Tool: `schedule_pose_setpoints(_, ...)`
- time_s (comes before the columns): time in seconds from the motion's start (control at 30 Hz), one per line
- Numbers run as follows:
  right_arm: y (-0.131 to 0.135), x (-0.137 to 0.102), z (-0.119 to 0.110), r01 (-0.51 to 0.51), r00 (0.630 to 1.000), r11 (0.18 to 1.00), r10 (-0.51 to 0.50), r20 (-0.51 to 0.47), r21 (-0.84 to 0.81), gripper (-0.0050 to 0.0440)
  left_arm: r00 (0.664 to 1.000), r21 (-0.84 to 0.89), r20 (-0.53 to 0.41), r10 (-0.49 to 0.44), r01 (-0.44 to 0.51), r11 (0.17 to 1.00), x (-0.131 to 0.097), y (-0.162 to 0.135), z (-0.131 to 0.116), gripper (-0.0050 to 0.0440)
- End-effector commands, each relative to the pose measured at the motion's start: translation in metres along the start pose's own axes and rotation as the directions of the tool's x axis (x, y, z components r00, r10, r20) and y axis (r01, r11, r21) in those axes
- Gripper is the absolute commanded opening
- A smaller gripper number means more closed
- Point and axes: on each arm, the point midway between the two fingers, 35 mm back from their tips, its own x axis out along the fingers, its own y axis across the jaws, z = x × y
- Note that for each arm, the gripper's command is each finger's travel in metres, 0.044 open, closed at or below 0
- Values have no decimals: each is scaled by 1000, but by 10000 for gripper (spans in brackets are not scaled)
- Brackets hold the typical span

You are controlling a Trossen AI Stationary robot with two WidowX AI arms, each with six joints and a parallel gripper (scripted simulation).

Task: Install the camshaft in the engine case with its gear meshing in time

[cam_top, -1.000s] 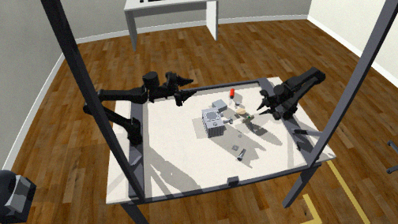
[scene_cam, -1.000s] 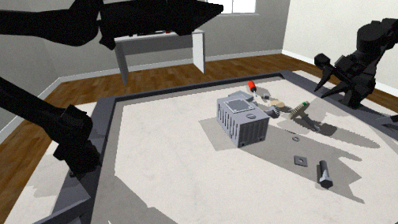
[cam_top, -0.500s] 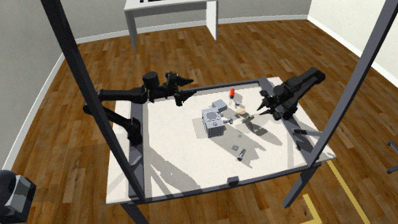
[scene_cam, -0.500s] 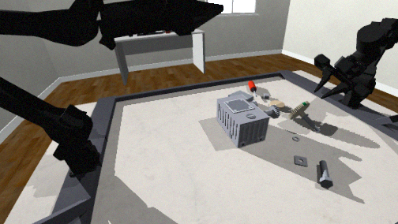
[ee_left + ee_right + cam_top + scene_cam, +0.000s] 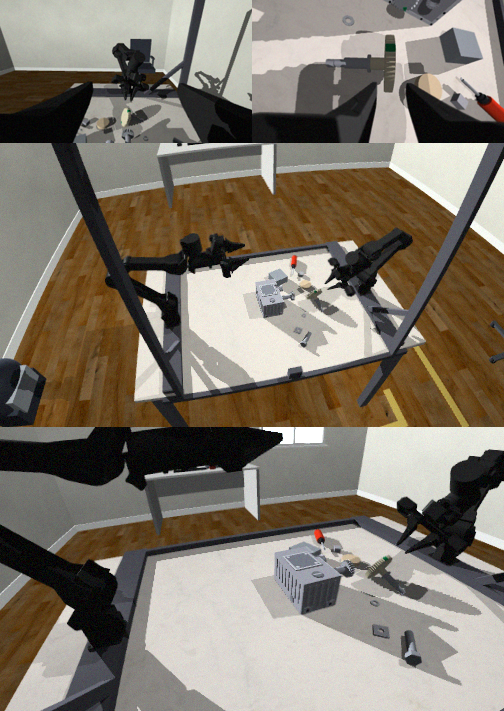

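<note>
The camshaft is laid on the table, apart from the engine case, while nothing is held by the left gripper, opened widely, or the right gripper, opened partly.

A red-handled screwdriver lies near a tan disc.

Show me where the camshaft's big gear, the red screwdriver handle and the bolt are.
Big gear (image 5: 378, 567) (image 5: 126, 117) (image 5: 389, 75): exterior and both wrists, toothed body.
Red handle (image 5: 294, 261) (image 5: 319, 536) (image 5: 492, 108): top, exterior, right wrist, mid-grip.
Bolt (image 5: 306, 338) (image 5: 410, 645): top and exterior, shank.
</note>
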Motion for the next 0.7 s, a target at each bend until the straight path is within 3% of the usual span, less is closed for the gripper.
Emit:
schedule_pose_setpoints(0.0, 0, 11, -1, -2, 1000, 1000, 2, -10, -3, 125, 1000, 4, 24, 2, -2, 1000, -3, 1, 8, 400)
schedule_pose_setpoints(0.2, -2, 10, 4, 2, 1000, 1000, -2, 2, 3, 125, 1000, 4, 24, 2, -2, 1000, -3, 1, 8, 400)
schedule_pose_setpoints(0.67, -1, 41, 1, 1, 1000, 1000, -1, -3, 1, 125, 1000, 4, 24, 2, -2, 1000, -3, 1, 8, 400)
